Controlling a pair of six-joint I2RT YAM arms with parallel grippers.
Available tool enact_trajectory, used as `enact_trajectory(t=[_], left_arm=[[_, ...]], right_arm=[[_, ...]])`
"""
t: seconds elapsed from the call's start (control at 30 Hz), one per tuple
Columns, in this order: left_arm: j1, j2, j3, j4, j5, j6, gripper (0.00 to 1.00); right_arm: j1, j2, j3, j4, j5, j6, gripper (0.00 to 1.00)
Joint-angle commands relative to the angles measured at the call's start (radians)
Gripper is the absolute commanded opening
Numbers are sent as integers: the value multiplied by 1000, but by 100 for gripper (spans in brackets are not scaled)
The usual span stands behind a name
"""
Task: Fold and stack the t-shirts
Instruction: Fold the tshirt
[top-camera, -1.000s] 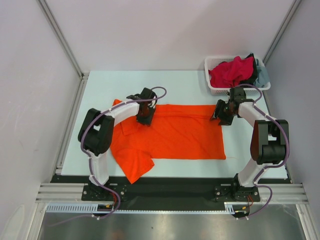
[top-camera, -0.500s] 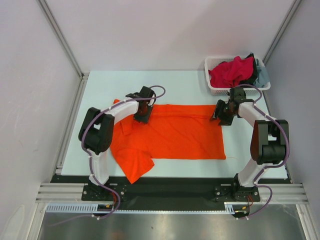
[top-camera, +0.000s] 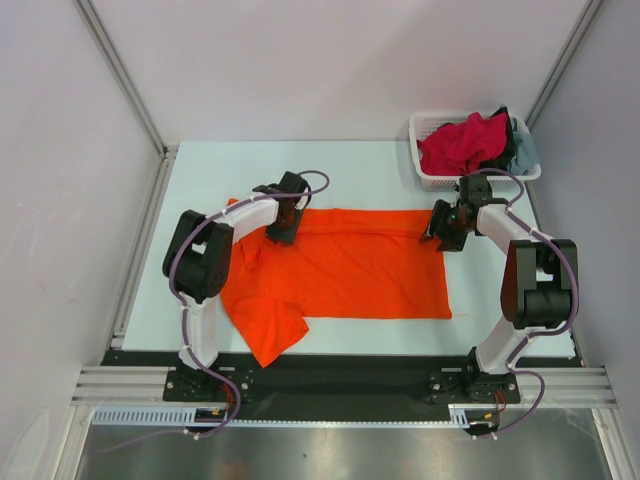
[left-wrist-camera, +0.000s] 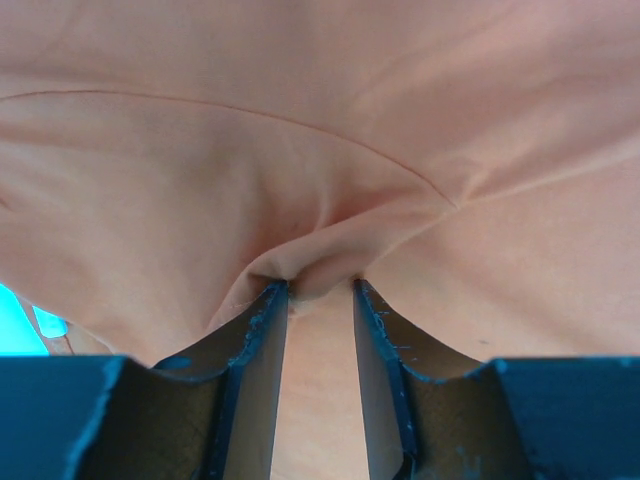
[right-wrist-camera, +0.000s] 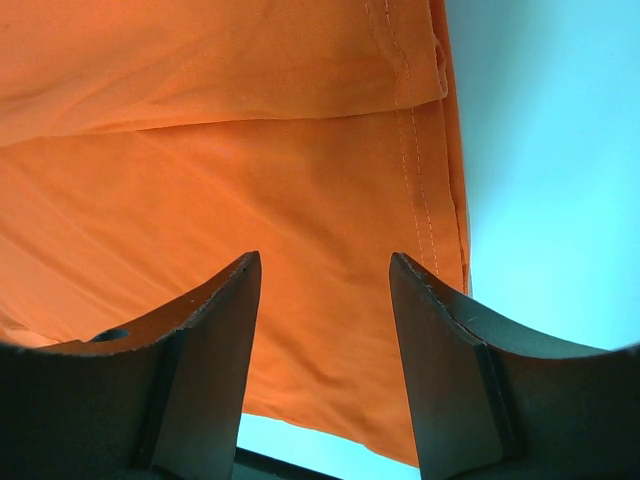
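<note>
Where the orange t-shirt (top-camera: 350, 270) lies spread across the middle of the pale table (top-camera: 350, 175), its hem faces the right edge and one sleeve trails toward the near left corner. On the shirt's far left part rests the left gripper (top-camera: 283, 228). The left wrist view shows this left gripper (left-wrist-camera: 320, 288) partly open around a raised pleat of the orange cloth, with creases in the fabric running in to the fingertips (left-wrist-camera: 262, 310). At the shirt's far right corner stands the right gripper (top-camera: 443, 232). From its own wrist camera the right gripper (right-wrist-camera: 325, 270) is released, jaws spread wide above the stitched hem, with bare table showing just beside the cloth. A white mesh basket (top-camera: 424, 124) stands in the far right corner of the table. It is heaped with a crimson-pink t-shirt (top-camera: 462, 143), a black t-shirt (top-camera: 503, 122) and a grey-blue t-shirt (top-camera: 527, 152) that hangs over its right rim.
</note>
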Motion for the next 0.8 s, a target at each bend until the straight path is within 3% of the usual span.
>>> enact_trajectory(t=[0.0,0.13,0.3,0.53,0.77], left_arm=[[8,2,21,0,-38,18,35],[9,-10,21,0,-57,16,18],[8,-54,42,-32,-34,4,7],[5,-106,36,-104,147,-34,0],[3,-143,-30,-98,267,-59,0]], right_arm=[[-2,-31,-3,0,4,-15,59],[1,-22,-4,6,1,-7,60],[7,-16,2,6,6,-6,59],[6,-15,8,7,4,-3,59],[10,-16,3,13,4,0,59]])
